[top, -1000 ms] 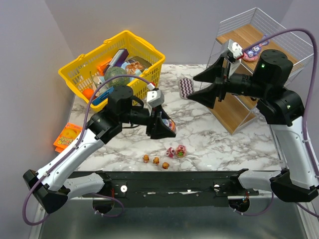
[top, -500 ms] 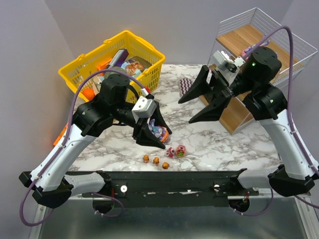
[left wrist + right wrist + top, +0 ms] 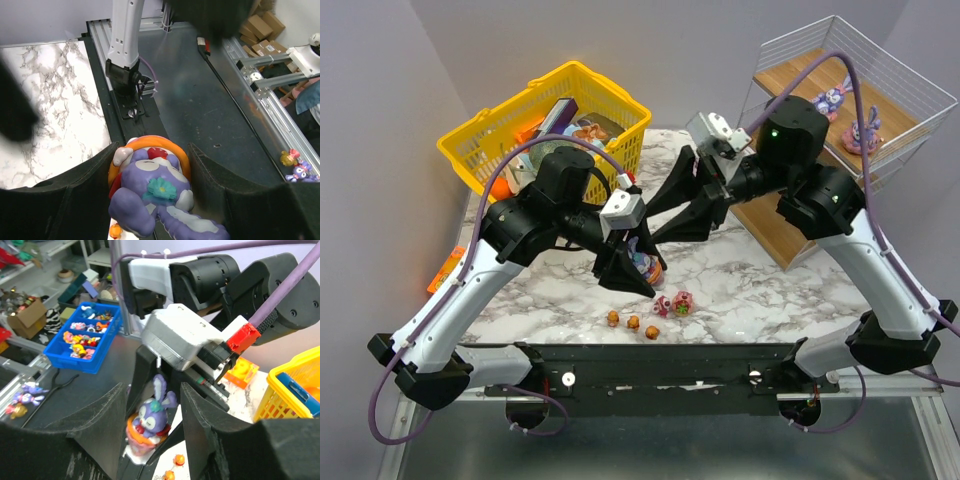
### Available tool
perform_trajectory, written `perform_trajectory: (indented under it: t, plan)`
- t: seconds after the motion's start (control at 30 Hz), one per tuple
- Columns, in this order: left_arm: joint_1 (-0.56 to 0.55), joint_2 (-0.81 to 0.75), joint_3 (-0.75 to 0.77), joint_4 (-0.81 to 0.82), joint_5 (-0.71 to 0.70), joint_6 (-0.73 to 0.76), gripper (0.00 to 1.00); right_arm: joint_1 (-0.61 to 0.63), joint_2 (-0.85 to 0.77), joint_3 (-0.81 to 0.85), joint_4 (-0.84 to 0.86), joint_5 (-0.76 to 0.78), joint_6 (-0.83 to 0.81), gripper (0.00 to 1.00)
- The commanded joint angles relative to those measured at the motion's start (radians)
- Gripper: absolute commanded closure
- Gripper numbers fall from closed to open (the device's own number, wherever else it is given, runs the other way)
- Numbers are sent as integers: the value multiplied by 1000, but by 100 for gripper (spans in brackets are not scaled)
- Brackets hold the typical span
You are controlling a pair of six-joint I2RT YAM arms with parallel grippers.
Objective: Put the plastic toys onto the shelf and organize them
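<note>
Left gripper (image 3: pixel 635 265): pinching a purple bunny (image 3: pixel 152 192).
Right gripper (image 3: pixel 152 395): hovering close, jaws spread.
Shelf (image 3: pixel 800 75): holding two bunnies (image 3: pixel 830 98).
Table (image 3: pixel 750 270): bears (image 3: pixel 633 322), pink toys (image 3: pixel 682 302) waiting.

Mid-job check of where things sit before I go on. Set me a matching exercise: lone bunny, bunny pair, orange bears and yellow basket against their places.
1 lone bunny
2 bunny pair
3 orange bears
4 yellow basket

A on the table near the arm bases
B between the left fingers
C the table's far left corner
D on the shelf, top board

Pairs: 1-B, 2-D, 3-A, 4-C
</note>
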Motion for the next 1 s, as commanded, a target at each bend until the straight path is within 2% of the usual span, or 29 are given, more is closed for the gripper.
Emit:
perform_trajectory:
  t: [0.0, 0.23, 0.7, 0.9, 0.97]
  plan:
    - [-5, -9, 25, 2, -4, -39, 100, 44, 34, 13, -126, 167, -109, 52]
    - [-3, -17, 19, 33, 4, -63, 100, 70, 31, -49, -98, 227, -120, 64]
    - [-5, -31, 15, 97, 15, -97, 100, 82, 7, -127, -74, 253, -120, 64]
    - [-5, -37, -8, 157, 39, -149, 100, 83, -18, -161, 30, 271, -72, 82]
    - [-5, -35, -11, 159, 42, -151, 100, 85, -24, -173, 54, 280, -66, 94]
